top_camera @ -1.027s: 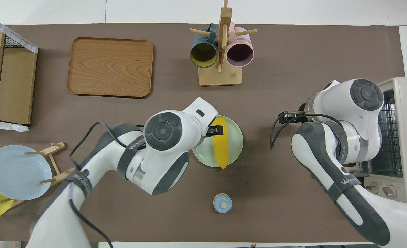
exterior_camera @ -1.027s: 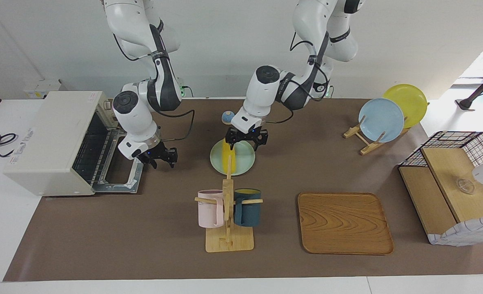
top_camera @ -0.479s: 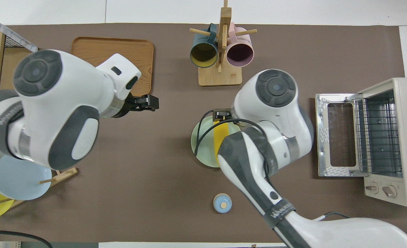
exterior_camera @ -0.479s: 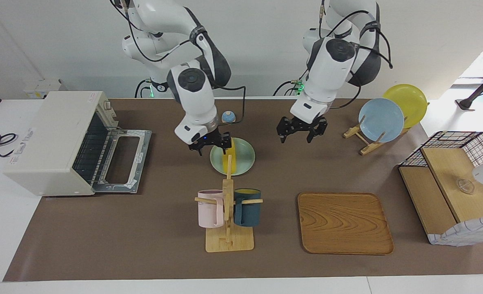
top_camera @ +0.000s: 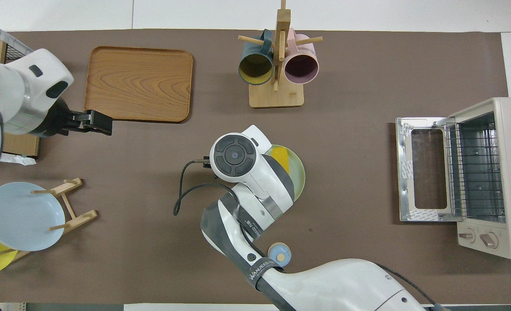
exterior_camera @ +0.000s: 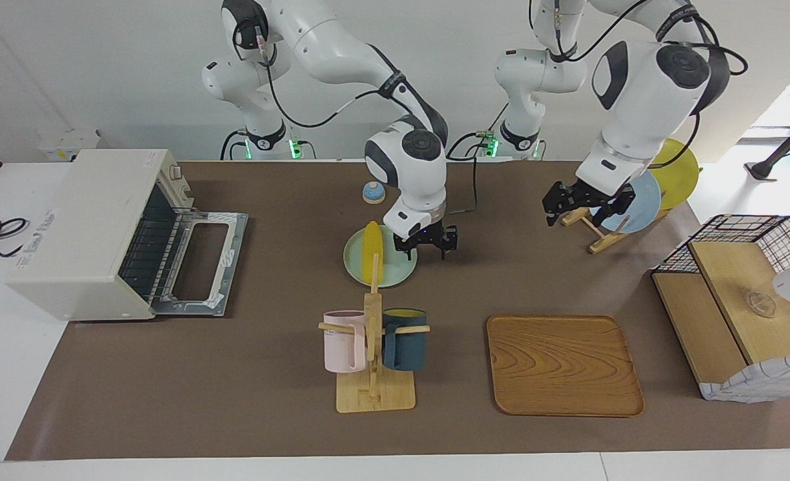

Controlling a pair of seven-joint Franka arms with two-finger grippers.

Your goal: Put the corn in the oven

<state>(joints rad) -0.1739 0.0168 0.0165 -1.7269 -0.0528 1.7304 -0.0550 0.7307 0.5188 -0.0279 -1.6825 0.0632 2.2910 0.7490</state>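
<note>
The yellow corn lies on a pale green plate in the middle of the table. In the overhead view only one end of the corn shows past my right wrist. My right gripper is open and empty, low at the plate's edge toward the left arm's end, beside the corn and apart from it. The cream-white oven stands at the right arm's end with its door lying open and flat and the wire rack in sight. My left gripper is open and empty, raised beside the plate stand.
A wooden mug rack with a pink and a dark blue mug stands farther from the robots than the plate. A wooden tray, a plate stand with a blue and a yellow plate, a wire basket and a small blue knob are also there.
My right arm swung from the oven door to the green plate. My left arm left the corn and drew back to the plate stand. The corn stayed on the plate.
</note>
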